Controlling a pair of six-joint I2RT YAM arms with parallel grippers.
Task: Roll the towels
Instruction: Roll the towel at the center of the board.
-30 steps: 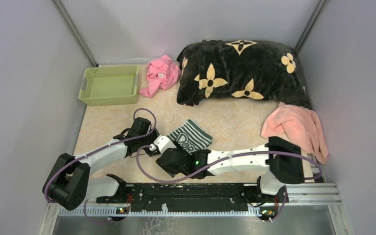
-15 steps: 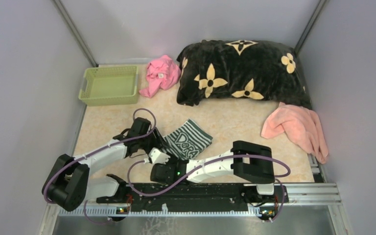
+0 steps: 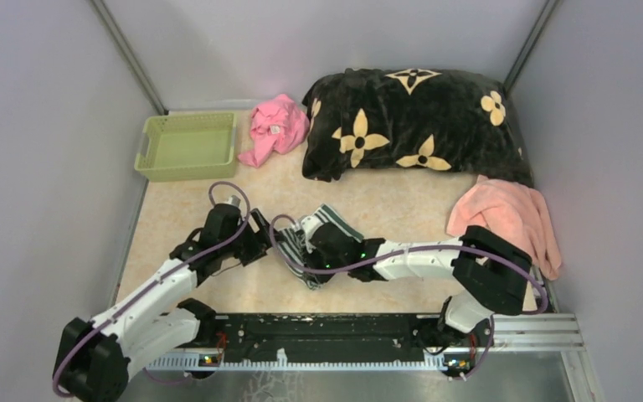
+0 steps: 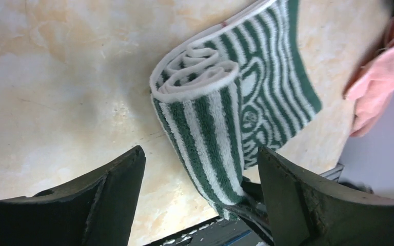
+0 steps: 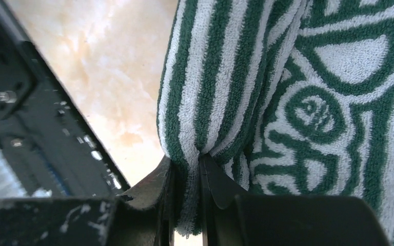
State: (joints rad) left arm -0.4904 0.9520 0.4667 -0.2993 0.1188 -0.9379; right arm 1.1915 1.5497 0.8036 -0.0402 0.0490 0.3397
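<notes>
The right end effector (image 5: 184, 171) is clenched on the green striped towel (image 5: 287, 102), its two fingers nipping the outer layers at one end of a partly wound roll. The left end effector (image 4: 201, 154) is released, jaws wide, straddling the roll's other end without touching it. In the left wrist view the spiral of layers looks loose, with gaps between the turns. This towel lies at the middle of the top view, between the two arms, with a flat unrolled tail running toward the upper right.

The step in hand is probably winding the roll further. To do it well, the left end effector should close on the spiral's end as deep as the right one has. Then both ends turn together and the roll does not cone. A light pull against the flat tail would likely tighten the slack turns.

The black rail (image 3: 343, 328) at the bottom of the frame is near the roll, so there is little room that way. Bare surface (image 3: 402, 209) opens toward the upper right, up to the black blanket (image 3: 410, 121). The salmon-pink towel (image 3: 506, 218) lies crumpled at the right of the frame, seemingly hanging past the surface's edge, well apart. The green basket (image 3: 186, 146) and a pink cloth (image 3: 276, 126) sit at the upper left, out of the way.
</notes>
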